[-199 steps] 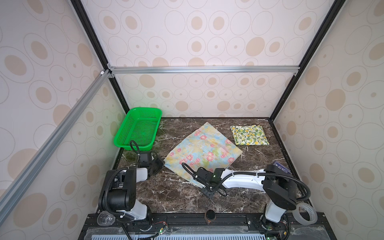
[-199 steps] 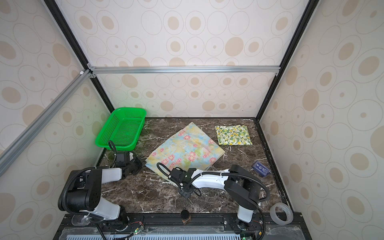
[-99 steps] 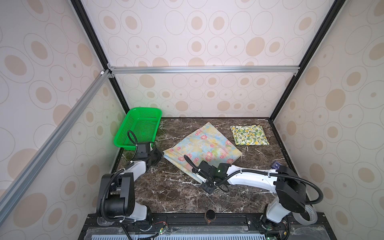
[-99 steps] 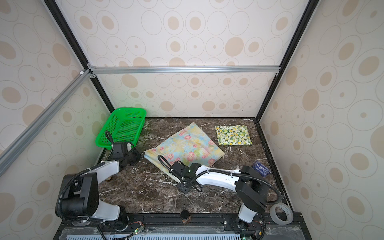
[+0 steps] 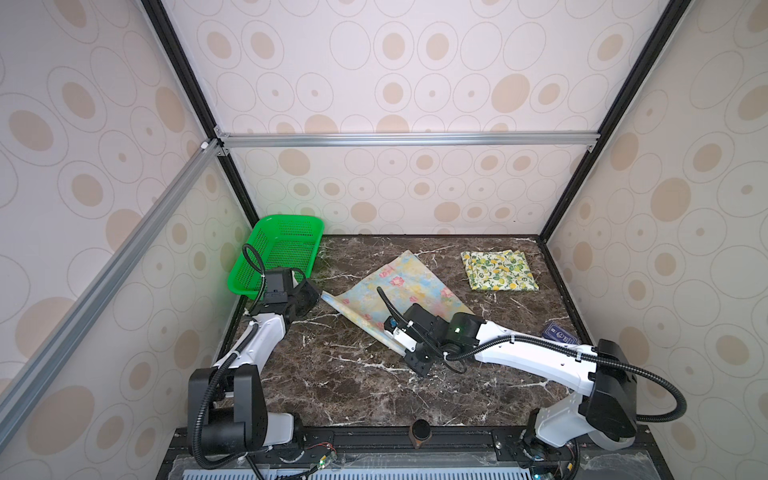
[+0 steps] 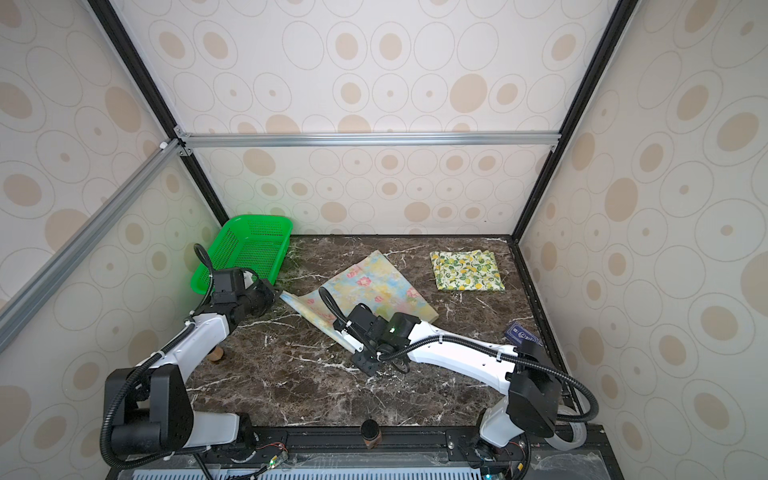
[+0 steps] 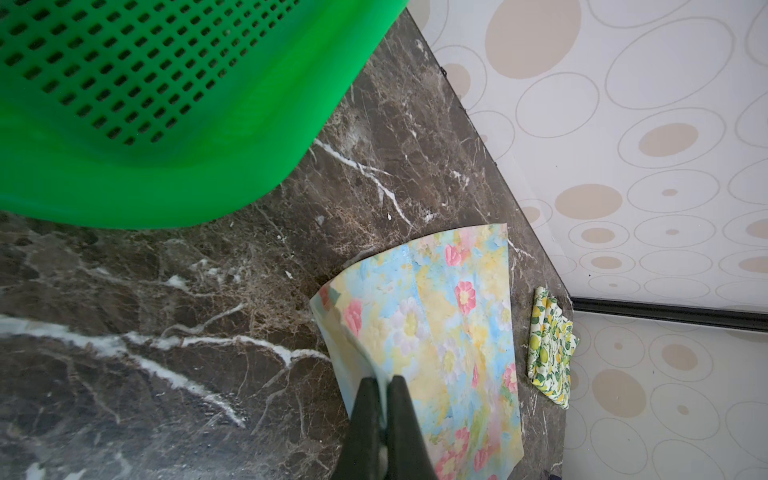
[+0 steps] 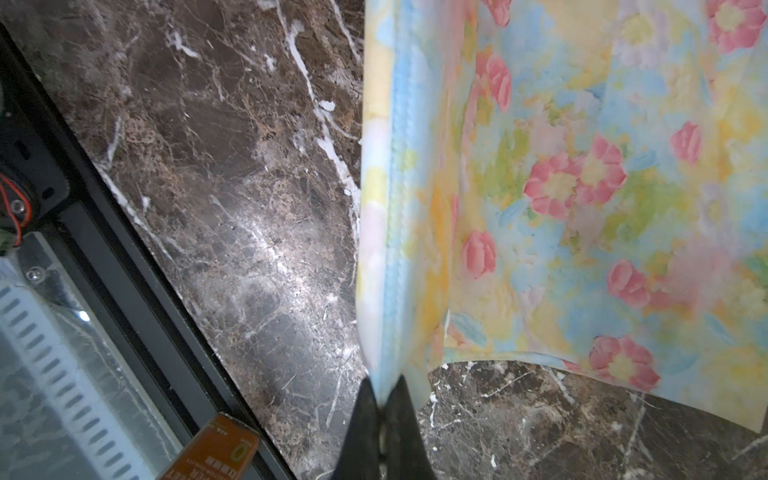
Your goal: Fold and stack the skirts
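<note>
Now, my left pincer (image 7: 382,381): jaws pressed together on a thin edge of the pastel flowered skirt (image 5: 409,286), near its corner on the basket side.
My right pincer (image 8: 384,386): jaws likewise pinched tight, gripping the same skirt at its near corner; the hem runs straight up out of the grip in the right wrist view.
Pastel flowered skirt: blue and yellow with pink blooms, in the middle of the tabletop. The edge strung between my two pincers is raised off the stone, while the far part lies flat.
Lemon skirt (image 5: 498,270): cream with yellow lemons and green leaves, folded into a neat rectangle, flat at the far right corner, well apart from the pastel one.
Green mesh basket (image 5: 286,249): at the far left corner, just beside my left pincer.
Marble tabletop (image 5: 353,386): dark brown stone with white veins, glossy, bare along the front.
Blue card (image 5: 559,333): small, lying near the right edge.
Walls (image 5: 415,83): pale panels printed with beige ovals on three sides, held by black corner posts.
Aluminium bars (image 5: 407,139): one crosses the back wall, another runs along the left.
</note>
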You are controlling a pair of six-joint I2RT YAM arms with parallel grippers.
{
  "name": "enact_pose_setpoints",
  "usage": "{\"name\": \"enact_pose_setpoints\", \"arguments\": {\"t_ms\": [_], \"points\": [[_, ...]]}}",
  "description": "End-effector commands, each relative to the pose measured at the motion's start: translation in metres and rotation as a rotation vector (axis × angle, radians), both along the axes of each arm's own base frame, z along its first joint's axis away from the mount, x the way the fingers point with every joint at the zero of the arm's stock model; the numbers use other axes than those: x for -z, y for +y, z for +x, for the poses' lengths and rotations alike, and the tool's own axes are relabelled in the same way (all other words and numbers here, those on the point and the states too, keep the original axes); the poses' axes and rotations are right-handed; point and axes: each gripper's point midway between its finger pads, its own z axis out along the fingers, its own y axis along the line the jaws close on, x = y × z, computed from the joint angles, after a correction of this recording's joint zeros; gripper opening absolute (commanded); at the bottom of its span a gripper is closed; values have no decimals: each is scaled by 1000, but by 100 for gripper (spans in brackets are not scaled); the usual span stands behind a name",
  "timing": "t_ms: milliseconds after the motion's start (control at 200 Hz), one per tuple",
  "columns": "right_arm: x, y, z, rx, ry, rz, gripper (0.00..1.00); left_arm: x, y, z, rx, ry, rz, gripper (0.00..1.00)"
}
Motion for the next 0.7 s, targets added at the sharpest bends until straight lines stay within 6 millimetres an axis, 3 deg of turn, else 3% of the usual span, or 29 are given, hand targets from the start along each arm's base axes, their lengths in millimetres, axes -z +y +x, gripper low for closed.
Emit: {"name": "enact_pose_setpoints", "arguments": {"t_ms": [0, 695], "points": [[-11, -6, -14, -43, 22, -1, 0, -25, 15, 0, -30, -40, 47, 0], [-35, 28, -59, -147, 23, 129, 0, -61, 45, -62, -112, -64, 124, 0]]}}
